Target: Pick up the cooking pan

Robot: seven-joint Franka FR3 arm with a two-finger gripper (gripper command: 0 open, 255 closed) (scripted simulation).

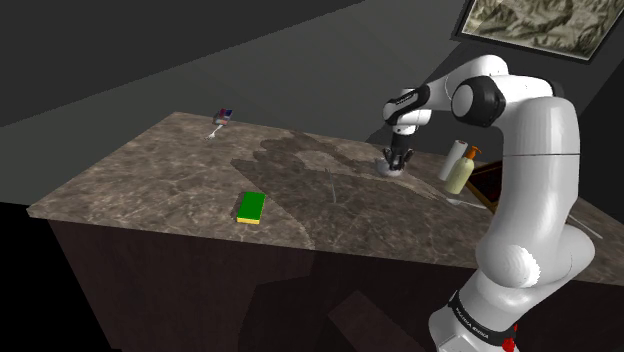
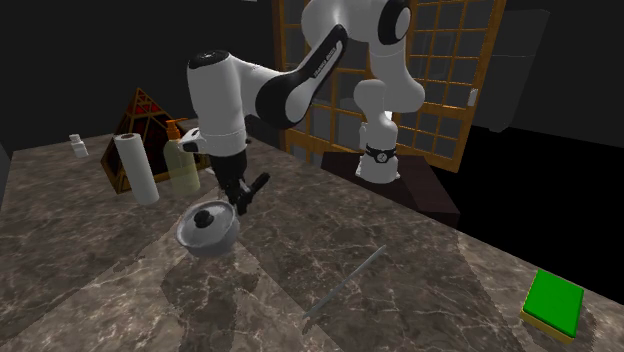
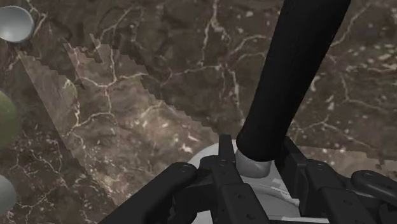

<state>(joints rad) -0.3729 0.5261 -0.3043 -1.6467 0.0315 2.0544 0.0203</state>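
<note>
- Since the gripper (image 2: 243,197) clasped the black handle (image 3: 292,76) narrowly, we judged the grasp made.
- We found the cooking pan (image 2: 208,228) just beside the soap bottle (image 2: 182,168).
- We advised raising straight, slowly, keeping it level.

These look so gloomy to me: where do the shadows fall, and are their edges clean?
Shoulder view: dim overall, the broad shadow of the arm spread over the counter from the gripper toward that view's left. Second exterior view: a faint dark patch on the marble near the pan. Wrist view: the shadow's edge is jagged, stair-stepped.
</note>
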